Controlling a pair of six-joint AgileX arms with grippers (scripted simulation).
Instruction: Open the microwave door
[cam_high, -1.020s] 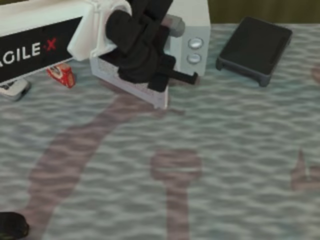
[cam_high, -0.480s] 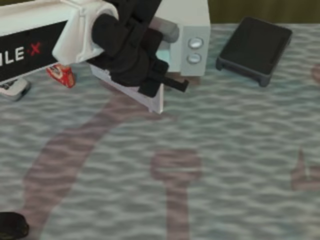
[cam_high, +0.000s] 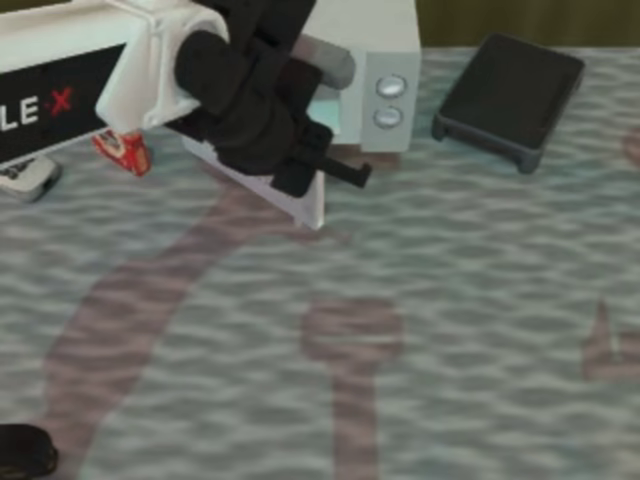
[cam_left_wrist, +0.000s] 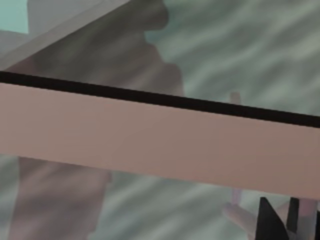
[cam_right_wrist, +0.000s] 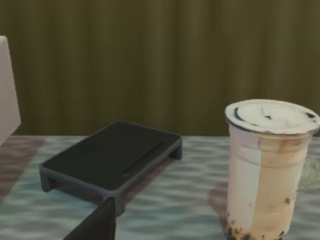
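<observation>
The microwave (cam_high: 375, 60) stands at the far edge of the table (cam_high: 450, 330), just left of centre, its knob panel facing the near side. The door (cam_high: 275, 190), hinged at its left, stands ajar, its long edge running aslant from far left to near right and its free end swung out toward the near side, with pale teal interior showing in the gap. The left arm reaches in from the far left, its white forearm lying across the top of the view, its dark wrist above the door. The left gripper (cam_high: 335, 168) sits at the door's free edge, one black finger (cam_high: 350, 172) jutting right; whether it grips the door cannot be told. A cup (cam_right_wrist: 267, 170) holds a milky brown drink, near a flat black box (cam_high: 510, 95). The right gripper shows only as a dark finger (cam_right_wrist: 97, 225).
</observation>
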